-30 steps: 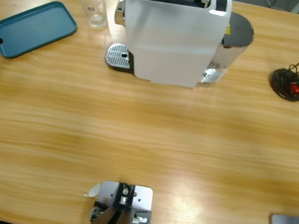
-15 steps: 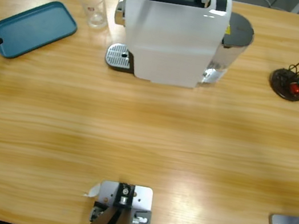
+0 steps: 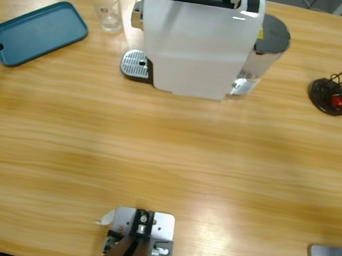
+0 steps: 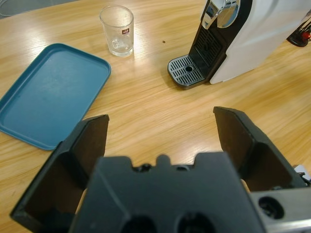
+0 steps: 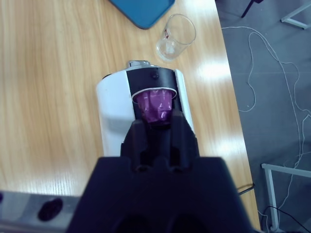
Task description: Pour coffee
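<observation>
The coffee machine is standing at the table's far edge, a glass beside it. The right gripper is pinching a purple capsule, seemingly over the machine's top opening. The left gripper is hanging open near the blue tray.

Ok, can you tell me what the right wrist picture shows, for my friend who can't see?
The right gripper holds a purple coffee capsule over the slot on top of a white and black coffee machine. Beyond it on the wooden table stand a clear drinking glass and a blue tray's corner.
</observation>
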Motion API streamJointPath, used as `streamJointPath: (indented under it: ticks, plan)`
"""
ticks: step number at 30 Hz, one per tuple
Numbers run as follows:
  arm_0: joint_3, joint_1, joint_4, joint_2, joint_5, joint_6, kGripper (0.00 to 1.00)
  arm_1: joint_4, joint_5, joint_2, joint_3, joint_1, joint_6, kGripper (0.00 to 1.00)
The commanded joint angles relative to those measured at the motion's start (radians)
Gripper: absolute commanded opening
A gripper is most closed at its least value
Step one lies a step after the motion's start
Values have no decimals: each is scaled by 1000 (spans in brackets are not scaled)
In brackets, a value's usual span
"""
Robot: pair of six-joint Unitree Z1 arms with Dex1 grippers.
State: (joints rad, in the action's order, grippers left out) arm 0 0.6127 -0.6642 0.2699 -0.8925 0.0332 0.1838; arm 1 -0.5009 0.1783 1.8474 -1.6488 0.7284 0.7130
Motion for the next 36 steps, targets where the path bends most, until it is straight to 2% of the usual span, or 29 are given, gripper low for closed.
streamJointPath:
  ticks: [1, 13, 14, 15, 18, 20, 22, 24, 28, 30, 31, 34, 36]
  plan:
    - [-39, 6, -8, 11, -3, -10, 927, -26, -17, 74, -35, -12, 13, 0]
    - [-40, 6, -8, 18, -2, -10, 927, -62, -17, 79, -51, -12, 13, 0]
    - [-40, 6, -8, 19, -3, -10, 927, -71, -16, 80, -52, -12, 13, 58]
    - [-40, 6, -8, 21, -3, -10, 927, -86, -16, 81, -58, -12, 13, 258]
    - [-40, 6, -9, 20, -4, -10, 927, -127, -14, 92, -79, -12, 13, 408]
    - [-40, 6, -8, 21, -4, -10, 927, -134, -13, 95, -82, -12, 13, 416]
    - [-40, 6, -8, 23, -4, -10, 927, -137, -11, 96, -84, -12, 11, 515]
    - [-42, 6, -8, 26, -4, -10, 927, -142, -10, 100, -89, -12, 10, 568]
    - [-42, 6, -8, 27, -3, -10, 927, -152, -10, 100, -103, -12, 7, 596]
    - [-42, 6, -8, 27, -3, -10, 927, -165, -2, 90, -120, -6, -11, 690]
    - [-42, 6, -8, 27, -3, -10, 927, -171, -1, 78, -130, 11, -37, 794]
    - [-42, 6, -9, 26, -5, -10, 931, -237, 2, 49, -185, 68, -67, 994]
    - [-42, 6, -9, 26, -6, -10, 936, -295, 26, 14, -221, 108, -87, 997]
